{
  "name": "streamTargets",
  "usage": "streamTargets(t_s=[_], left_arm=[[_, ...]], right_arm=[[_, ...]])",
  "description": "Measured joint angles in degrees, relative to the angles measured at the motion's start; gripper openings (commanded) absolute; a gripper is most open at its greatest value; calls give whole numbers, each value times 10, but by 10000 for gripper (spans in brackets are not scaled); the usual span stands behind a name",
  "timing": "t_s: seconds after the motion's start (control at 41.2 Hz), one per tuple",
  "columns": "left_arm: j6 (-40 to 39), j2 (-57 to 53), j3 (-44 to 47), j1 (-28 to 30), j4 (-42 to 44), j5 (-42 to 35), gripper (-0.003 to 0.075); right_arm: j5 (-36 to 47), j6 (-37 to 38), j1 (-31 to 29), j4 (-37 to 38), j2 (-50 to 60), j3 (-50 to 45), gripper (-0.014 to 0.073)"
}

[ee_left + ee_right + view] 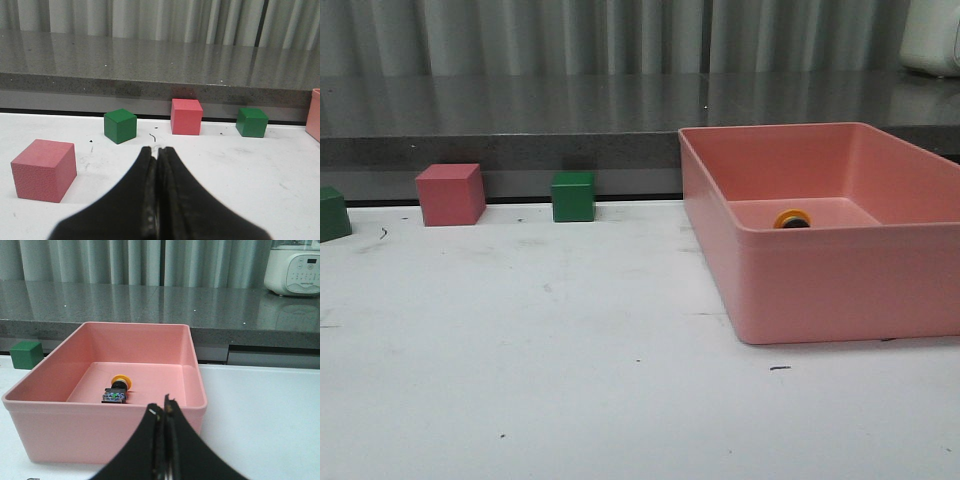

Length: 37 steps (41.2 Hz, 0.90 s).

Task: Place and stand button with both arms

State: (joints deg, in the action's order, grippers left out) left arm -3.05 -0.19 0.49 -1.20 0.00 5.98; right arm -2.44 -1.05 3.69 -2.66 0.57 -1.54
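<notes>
Button [117,388] lying on its side in pink bin [40,435]; left tool [157,152] and right tool [163,410] both closed, empty

Layout: the bin [800,290] stands on the bench [570,360] at right with the button [791,219] lying inside it on its floor, while three cubes [450,194] sit in a row along the bench's far edge at left, before the counter [520,120].
</notes>
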Motion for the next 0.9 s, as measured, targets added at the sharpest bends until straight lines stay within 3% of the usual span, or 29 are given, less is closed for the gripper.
streamTargets(t_s=[0.655, 0.897], left_arm=[[0, 0, 0, 0, 0, -2, -20], [0, 0, -11, 0, -21, -85, -20]], right_arm=[[0, 0, 0, 0, 0, 0, -68], [-11, 0, 0, 0, 0, 17, -68]])
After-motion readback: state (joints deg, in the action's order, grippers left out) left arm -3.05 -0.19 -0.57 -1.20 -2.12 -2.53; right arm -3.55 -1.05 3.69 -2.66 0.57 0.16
